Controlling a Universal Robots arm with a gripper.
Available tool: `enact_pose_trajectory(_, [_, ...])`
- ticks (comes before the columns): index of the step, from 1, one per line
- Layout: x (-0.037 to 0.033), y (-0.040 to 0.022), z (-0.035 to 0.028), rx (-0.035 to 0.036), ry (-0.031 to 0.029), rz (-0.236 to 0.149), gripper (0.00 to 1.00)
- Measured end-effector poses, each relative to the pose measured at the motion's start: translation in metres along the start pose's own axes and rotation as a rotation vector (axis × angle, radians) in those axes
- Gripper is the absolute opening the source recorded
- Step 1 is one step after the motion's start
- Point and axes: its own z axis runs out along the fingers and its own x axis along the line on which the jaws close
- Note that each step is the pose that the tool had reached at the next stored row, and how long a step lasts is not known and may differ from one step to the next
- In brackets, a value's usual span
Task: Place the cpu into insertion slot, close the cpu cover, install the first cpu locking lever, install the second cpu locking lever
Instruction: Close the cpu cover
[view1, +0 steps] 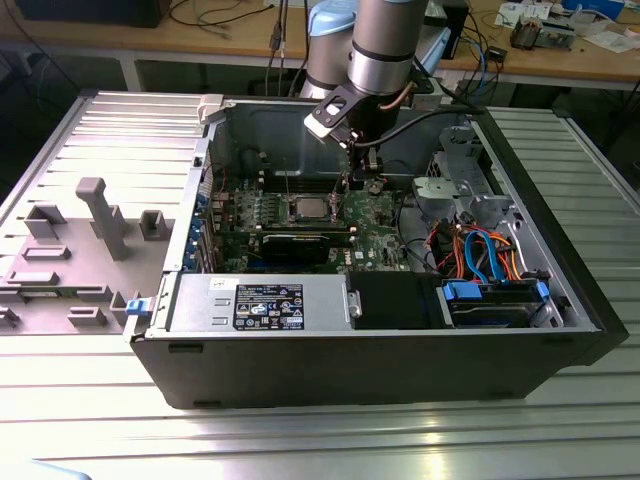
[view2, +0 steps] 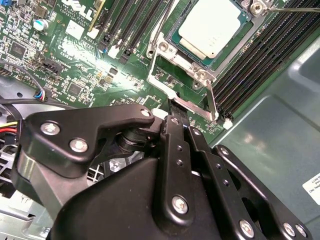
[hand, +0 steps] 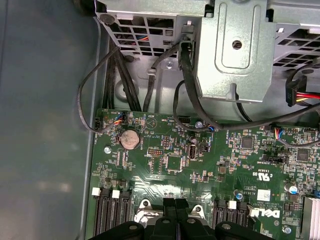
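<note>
Currently cpu (view2: 215, 27) is seated in slot (view2: 185, 50), centre of exterior view. Claw (view2: 177, 112) is seen shut at cover (view2: 197, 107) edge, grip unconfirmed. Cpu could be scraped if cover slips.

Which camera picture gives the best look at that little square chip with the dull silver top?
The second wrist view: the small square silver-topped cpu looks large and clear there. The exterior view shows it as a tiny pale square on the green circuit board. The first wrist view faces another stretch of board and black cables.
</note>
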Motion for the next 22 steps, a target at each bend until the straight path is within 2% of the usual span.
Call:
enact_pose_trajectory(3, [0.0000,-0.0001,0.0000,0.0000,0.0000,0.000,0.11])
enact_pose_trajectory(4, [0.0002,-0.0021,0.0000,0.0000,0.0000,0.000,0.11])
enact_pose_trajectory(5, [0.0008,-0.0080,0.0001,0.0000,0.0000,0.000,0.11])
enact_pose_trajectory(7, [0.0013,-0.0138,0.0008,0.0000,-0.0001,0.000,0.11])
enact_pose_trajectory(8, [0.0014,-0.0147,0.0009,0.0000,0.0000,0.000,0.11])
enact_pose_trajectory(22, [0.0017,-0.0176,0.0015,0.0001,-0.0001,0.000,0.11])
